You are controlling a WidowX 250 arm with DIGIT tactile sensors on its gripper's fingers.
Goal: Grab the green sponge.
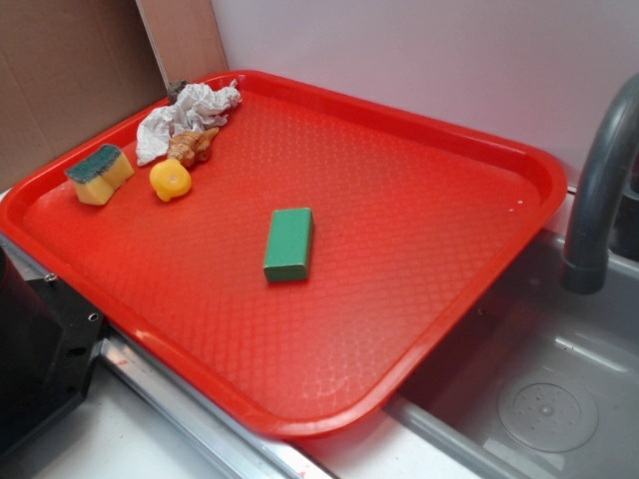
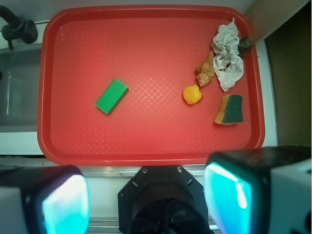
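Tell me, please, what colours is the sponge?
The sponge has a yellow body and a dark green scouring face, clearest in the exterior view.

A pale, plain wall point(image 1: 419, 50) rises on the far side of the scene from the claw; beside it stands a brown cardboard panel point(image 1: 60, 80) with a wooden board point(image 1: 185, 35) leaning at its edge; a grey sink basin point(image 1: 544, 399) with a round drain lies to the claw's left, under a dark grey faucet point(image 1: 599, 190); a white countertop point(image 1: 110, 444) with a metal edge strip point(image 1: 200, 414) runs directly below the claw; light is soft and even.
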